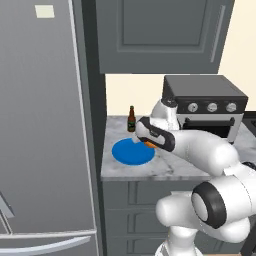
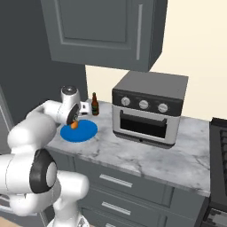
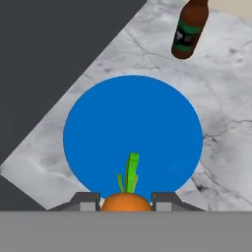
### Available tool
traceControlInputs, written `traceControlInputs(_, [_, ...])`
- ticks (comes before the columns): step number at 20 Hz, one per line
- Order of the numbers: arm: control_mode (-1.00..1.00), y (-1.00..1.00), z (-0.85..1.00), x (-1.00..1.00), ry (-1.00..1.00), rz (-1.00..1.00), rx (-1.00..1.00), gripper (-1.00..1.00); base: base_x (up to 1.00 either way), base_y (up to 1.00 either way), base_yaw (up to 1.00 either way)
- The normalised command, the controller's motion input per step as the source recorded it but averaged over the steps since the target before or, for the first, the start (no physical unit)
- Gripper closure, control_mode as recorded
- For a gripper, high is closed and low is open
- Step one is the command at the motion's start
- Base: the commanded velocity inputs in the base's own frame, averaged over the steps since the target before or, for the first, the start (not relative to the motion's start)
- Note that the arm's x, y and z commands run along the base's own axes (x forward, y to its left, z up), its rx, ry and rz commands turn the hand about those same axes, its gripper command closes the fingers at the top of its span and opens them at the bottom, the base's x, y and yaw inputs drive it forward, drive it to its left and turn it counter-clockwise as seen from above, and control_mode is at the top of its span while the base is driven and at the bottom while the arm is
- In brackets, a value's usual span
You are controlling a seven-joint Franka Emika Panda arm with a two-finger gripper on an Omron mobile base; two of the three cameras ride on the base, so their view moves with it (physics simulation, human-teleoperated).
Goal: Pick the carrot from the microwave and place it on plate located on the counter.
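The gripper (image 3: 127, 199) is clamped on the carrot (image 3: 126, 201), its two dark finger tips pressed against the orange body on either side, the green top pointing toward twelve o'clock in the hand view. It hangs over the six o'clock edge of the blue plate (image 3: 133, 128), which lies on the marbled counter (image 3: 216, 123). Released here, the carrot could roll off the rim, since it sits above the plate's margin rather than its middle. A brown bottle (image 3: 189, 28) stands at one o'clock beyond the plate, apart from it.
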Motion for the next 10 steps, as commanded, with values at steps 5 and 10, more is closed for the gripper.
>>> traceControlInputs(5, [-1.0,0.0,-0.49,0.45,0.0,0.01,0.01,1.0,0.0,0.0,0.0])
traceControlInputs(10, [-1.0,0.0,-0.46,0.31,0.0,0.01,0.0,1.0,0.0,0.0,0.0])
